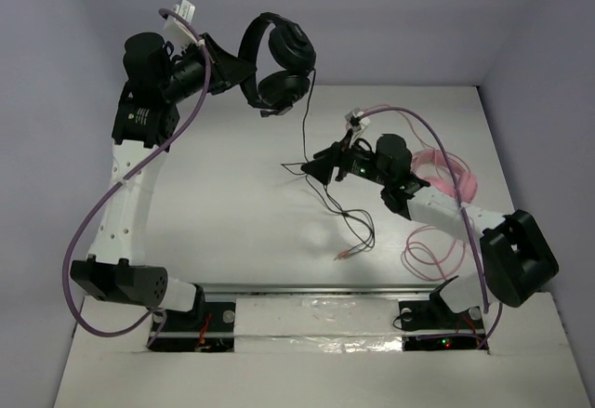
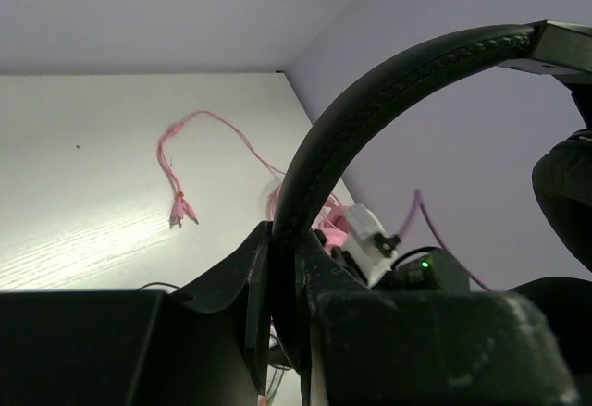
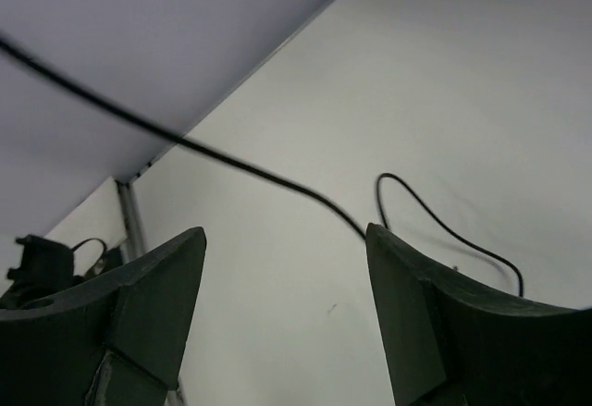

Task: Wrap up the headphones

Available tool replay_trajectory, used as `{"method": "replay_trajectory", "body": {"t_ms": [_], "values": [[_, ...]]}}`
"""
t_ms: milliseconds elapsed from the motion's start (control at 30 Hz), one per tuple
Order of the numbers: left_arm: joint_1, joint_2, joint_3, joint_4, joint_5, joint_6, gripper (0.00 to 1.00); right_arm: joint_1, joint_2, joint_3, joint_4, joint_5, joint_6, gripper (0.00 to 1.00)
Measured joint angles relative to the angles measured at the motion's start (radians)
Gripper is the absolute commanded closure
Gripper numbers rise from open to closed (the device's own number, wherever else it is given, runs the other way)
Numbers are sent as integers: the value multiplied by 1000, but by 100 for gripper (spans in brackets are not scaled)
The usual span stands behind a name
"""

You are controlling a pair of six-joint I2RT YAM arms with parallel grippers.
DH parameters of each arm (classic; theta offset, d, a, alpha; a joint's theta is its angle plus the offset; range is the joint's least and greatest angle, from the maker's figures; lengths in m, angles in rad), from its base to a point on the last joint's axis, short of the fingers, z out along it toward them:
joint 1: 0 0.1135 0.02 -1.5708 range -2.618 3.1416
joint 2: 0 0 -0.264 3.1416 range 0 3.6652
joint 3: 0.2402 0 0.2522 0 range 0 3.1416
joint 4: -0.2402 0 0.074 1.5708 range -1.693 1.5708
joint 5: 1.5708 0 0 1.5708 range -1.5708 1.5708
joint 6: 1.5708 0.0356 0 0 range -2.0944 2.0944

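Nothing here reads clearly. A small sticker on the left arm has pale print, too tiny to make out. The headphones show no legible brand or lettering from any side I see.

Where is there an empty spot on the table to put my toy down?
The left half of the table is bare, between the left arm and the loops of the black cable. The right side is crowded: the open right gripper sits by the black cable, with the pink cable beyond it.
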Motion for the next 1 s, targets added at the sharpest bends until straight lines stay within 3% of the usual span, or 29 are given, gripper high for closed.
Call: {"method": "replay_trajectory", "body": {"t_ms": [100, 167, 267, 300, 367, 400, 567, 667, 800, 900, 1000], "values": [[-2, -5, 0, 1, 6, -2, 100, 0, 62, 31, -16, 26, -2, 25], [-6, -12, 0, 0, 9, -3, 100, 0, 96, 63, -21, 27, 0, 31], [-6, -21, 7, -3, 9, -3, 100, 0, 121, 100, -19, 34, 3, 64], [-6, -22, 15, -9, 8, -3, 100, 0, 121, 107, -18, 43, 8, 82], [-6, -22, 40, -18, 3, -3, 100, 0, 116, 119, -23, 69, 7, 97], [-6, -22, 53, -18, 0, -3, 100, 0, 109, 126, -38, 86, 0, 100], [-5, -22, 92, -11, -15, -7, 100, 0, -22, 217, -273, 218, -66, 100], [11, -22, 92, 14, 2, -42, 100, 0, -131, 452, -494, 330, -126, 100], [26, -8, 148, 20, 10, -82, 100, -1, -304, 706, -554, 396, -143, 100], [31, -6, 189, 24, 8, -88, 100, -1, -414, 686, -490, 370, -111, 100], [35, -11, 198, 30, 8, -85, 100, 5, -413, 532, -414, 312, -66, 100]]}}
